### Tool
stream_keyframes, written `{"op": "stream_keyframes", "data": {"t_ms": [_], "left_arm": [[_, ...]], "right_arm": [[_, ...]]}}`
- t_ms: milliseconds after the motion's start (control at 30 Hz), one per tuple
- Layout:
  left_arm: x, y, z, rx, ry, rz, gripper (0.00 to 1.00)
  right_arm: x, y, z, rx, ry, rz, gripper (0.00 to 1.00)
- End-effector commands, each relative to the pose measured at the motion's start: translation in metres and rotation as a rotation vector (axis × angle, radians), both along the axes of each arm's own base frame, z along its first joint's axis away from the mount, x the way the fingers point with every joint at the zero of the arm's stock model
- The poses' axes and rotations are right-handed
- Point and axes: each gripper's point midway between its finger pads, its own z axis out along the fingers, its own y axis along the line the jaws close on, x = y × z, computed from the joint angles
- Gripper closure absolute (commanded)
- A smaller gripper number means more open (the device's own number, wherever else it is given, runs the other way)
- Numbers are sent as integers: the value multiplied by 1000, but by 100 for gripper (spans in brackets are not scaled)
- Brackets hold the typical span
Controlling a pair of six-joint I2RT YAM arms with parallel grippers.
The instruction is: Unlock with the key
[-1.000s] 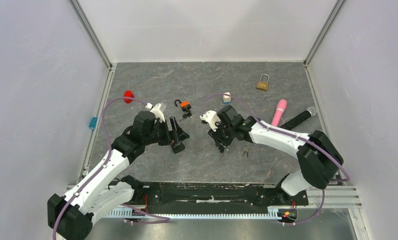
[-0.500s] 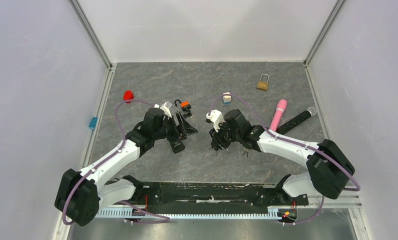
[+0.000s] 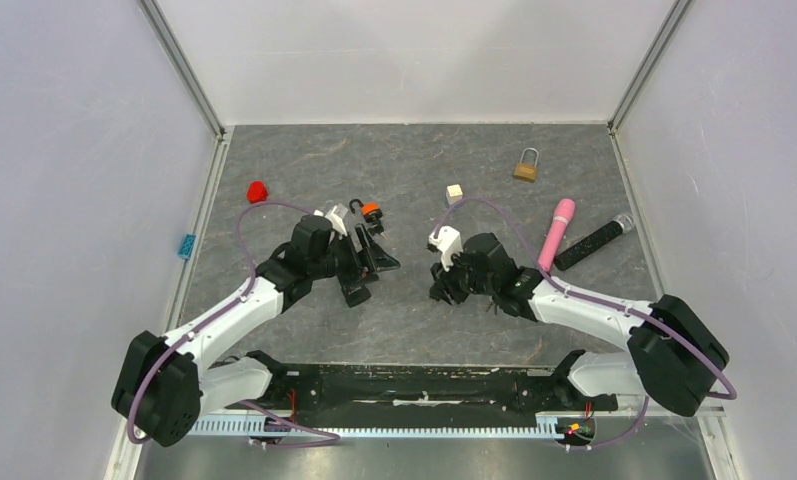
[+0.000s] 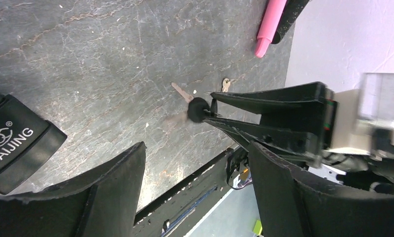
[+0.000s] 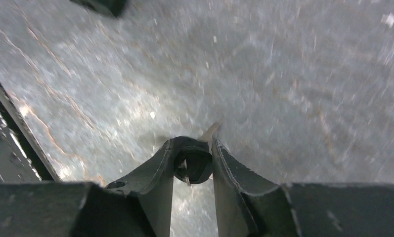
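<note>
Pinching the key (image 5: pixel 195 165) by its black head, the right jaws are closed narrowly on it, its blade poking out past their tips over the surface (image 3: pixel 414 160). The left jaws stand wide and hold nothing, facing the key across a gap. A black lock (image 4: pixel 12 143) marked KAIJING lies on the surface just outside one left finger. An orange lock (image 3: pixel 371 210) sits nearby.

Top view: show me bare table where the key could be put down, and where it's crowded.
Bare: the far strip of the table from red block to brass padlock, and the near patch between both arms. Crowded: the middle, around orange padlock, left gripper and right gripper holding the key.
</note>
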Motion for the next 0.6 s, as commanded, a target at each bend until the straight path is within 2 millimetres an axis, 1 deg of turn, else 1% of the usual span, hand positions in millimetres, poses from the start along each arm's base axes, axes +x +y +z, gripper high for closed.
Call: {"op": "stream_keyframes", "data": {"t_ms": [0, 33, 100, 267, 300, 367, 400, 433, 500, 567], "left_arm": [[1, 4, 12, 19, -58, -2, 20], [0, 5, 10, 27, -60, -5, 20], [-2, 7, 9, 44, -63, -13, 20], [-6, 17, 12, 105, -98, -30, 20], [-5, 20, 14, 126, -112, -30, 20], [-5, 27, 18, 171, -132, -22, 20], [-5, 31, 20, 193, -140, -21, 20], [-4, 34, 22, 211, -150, -14, 20], [-5, 42, 26, 243, -163, 0, 19], [-6, 47, 29, 260, -172, 12, 20]], "right_arm": [[-15, -30, -29, -83, 45, -65, 88], [-22, -35, -35, -97, 82, -82, 82], [-29, -44, -36, -120, 111, -100, 71], [-36, -51, -18, -191, 148, -77, 47], [-34, -51, -13, -213, 135, -46, 39], [-35, -55, -9, -271, 150, -17, 26], [-35, -57, -10, -303, 164, -12, 19], [-32, -59, -8, -334, 172, -21, 15], [-28, -62, -9, -375, 204, -61, 17], [-28, -58, -8, -372, 245, -92, 20]]}}
